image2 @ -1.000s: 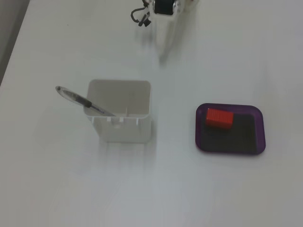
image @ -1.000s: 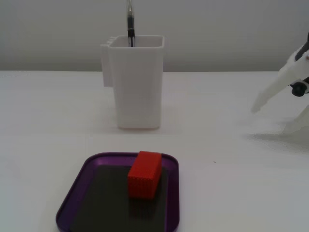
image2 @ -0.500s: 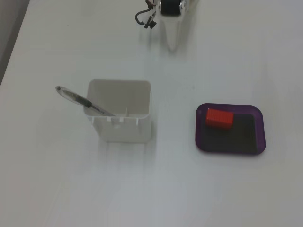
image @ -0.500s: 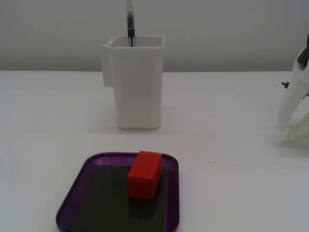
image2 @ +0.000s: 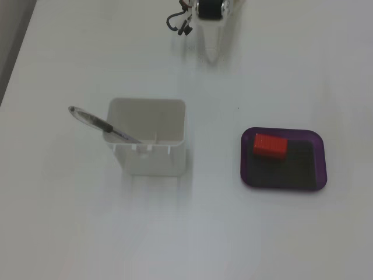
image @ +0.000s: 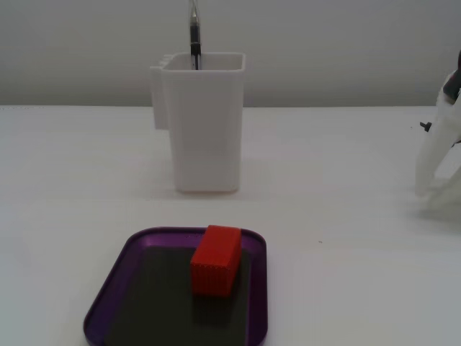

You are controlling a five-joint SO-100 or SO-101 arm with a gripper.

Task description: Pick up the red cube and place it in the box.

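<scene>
The red cube (image: 216,261) (image2: 270,146) lies inside the box (image: 119,285) (image2: 243,157), a shallow purple tray with a dark floor. It rests toward the tray's far end in the low fixed view. My white gripper (image: 426,193) (image2: 211,57) is far from both, at the right edge of the low fixed view and the top of the high one. It points down at the table, its fingers look shut together, and it holds nothing.
A tall white plastic container (image: 205,130) (image2: 148,157) stands behind the tray in the low fixed view, with a pen (image: 193,29) (image2: 96,122) leaning in it. The gripper's wrist and cables sit at the top of the high fixed view.
Since one second ago the gripper has drawn back toward the arm's base, tipped downward and closed its fingers. It has held still for the last half second. Cube and tray have not moved.
</scene>
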